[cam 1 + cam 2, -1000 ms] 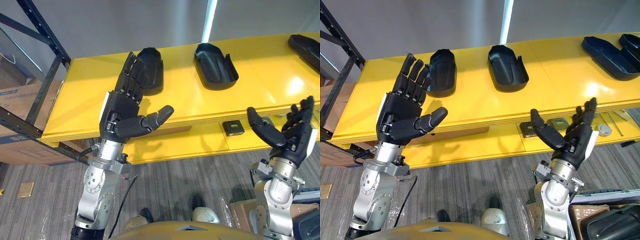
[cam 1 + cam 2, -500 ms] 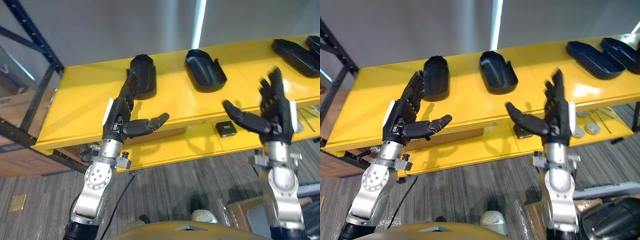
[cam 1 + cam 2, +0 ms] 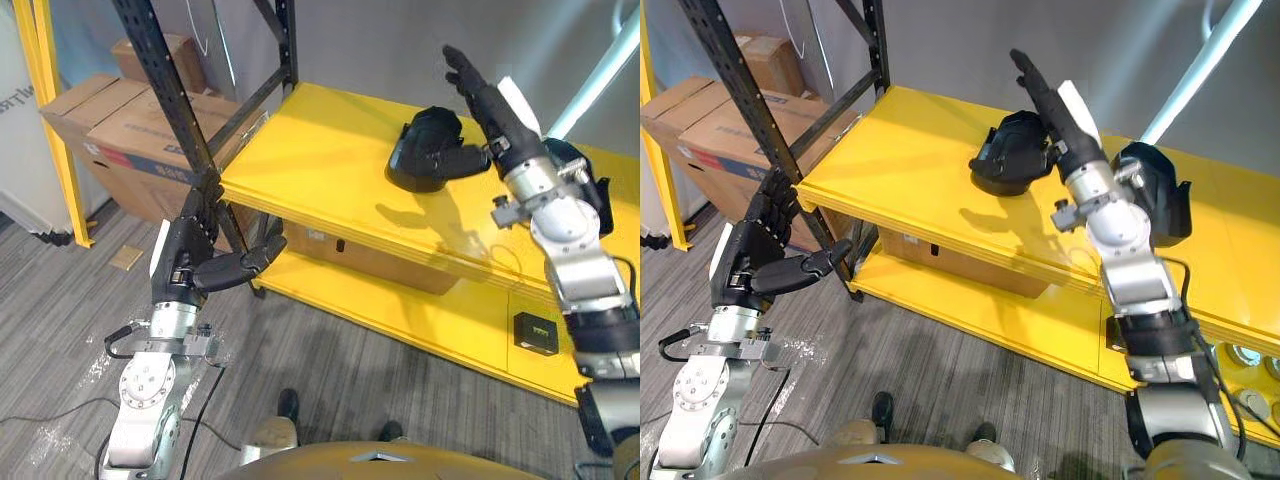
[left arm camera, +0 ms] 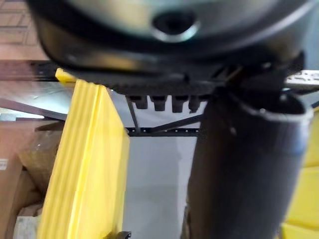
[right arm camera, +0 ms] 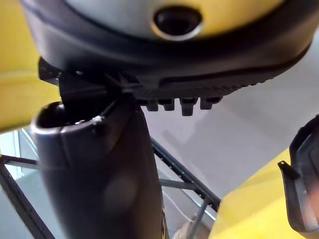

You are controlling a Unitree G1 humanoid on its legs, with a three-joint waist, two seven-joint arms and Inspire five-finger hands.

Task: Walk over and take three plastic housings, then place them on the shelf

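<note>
**Materials and finishes**

The shelf (image 3: 320,160) is seen as smooth, glossy, yellow-painted board. A housing (image 3: 415,150) is shown in black plastic with a dull sheen. The rack upright (image 3: 165,100) is matt black metal. The boxes (image 3: 110,130) are matt brown cardboard.

The shelf boards (image 3: 320,150) are bright yellow on a black rack frame (image 3: 165,95), the left plastic housing (image 3: 425,150) and right plastic housing (image 3: 1165,200) are black, the cardboard boxes (image 3: 120,120) are brown, the floor (image 3: 60,300) is streaked grey, and the left hand (image 3: 185,260) and right hand (image 3: 492,102) are black with white patches.
</note>
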